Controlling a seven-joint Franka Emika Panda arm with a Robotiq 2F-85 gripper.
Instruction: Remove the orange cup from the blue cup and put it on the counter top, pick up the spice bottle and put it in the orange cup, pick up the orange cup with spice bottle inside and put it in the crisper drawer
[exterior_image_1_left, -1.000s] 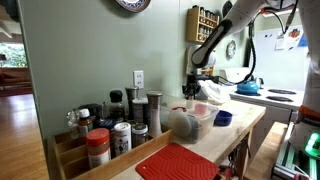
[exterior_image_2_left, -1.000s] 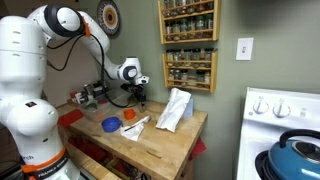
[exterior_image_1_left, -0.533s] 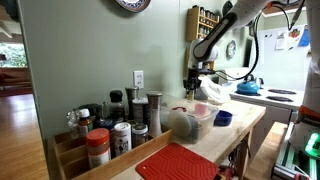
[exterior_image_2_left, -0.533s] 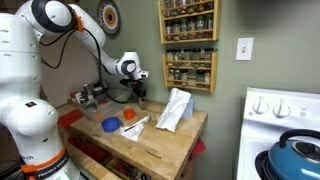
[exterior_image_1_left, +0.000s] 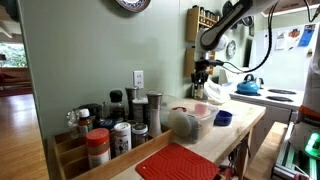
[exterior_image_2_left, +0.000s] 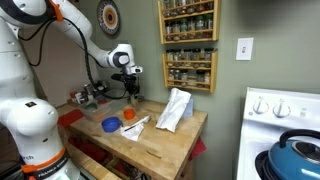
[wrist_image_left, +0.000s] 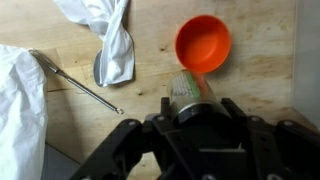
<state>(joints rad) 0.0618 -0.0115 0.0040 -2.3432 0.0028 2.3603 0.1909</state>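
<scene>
My gripper (wrist_image_left: 190, 108) is shut on the spice bottle (wrist_image_left: 188, 88), a clear bottle with a green and orange label. It holds the bottle above the counter top (wrist_image_left: 255, 60), just short of the orange cup (wrist_image_left: 203, 42). The orange cup stands empty and upright on the counter. In an exterior view the gripper (exterior_image_2_left: 131, 90) hangs over the orange cup (exterior_image_2_left: 128, 115), and the blue cup (exterior_image_2_left: 110, 125) stands beside it. The blue cup (exterior_image_1_left: 223, 118) also shows near the counter edge in an exterior view, with the gripper (exterior_image_1_left: 200, 78) raised behind it.
A white cloth (wrist_image_left: 110, 40) and a thin metal utensil (wrist_image_left: 75, 80) lie near the cup. A clear plastic tub (exterior_image_1_left: 188, 122), a red ribbed mat (exterior_image_1_left: 178, 163) and several spice jars (exterior_image_1_left: 110, 132) sit along the counter. A blue kettle (exterior_image_2_left: 297, 155) stands on the stove.
The gripper has risen from the counter with the spice bottle in it and shifted slightly toward the orange cup. The cups have not moved.
</scene>
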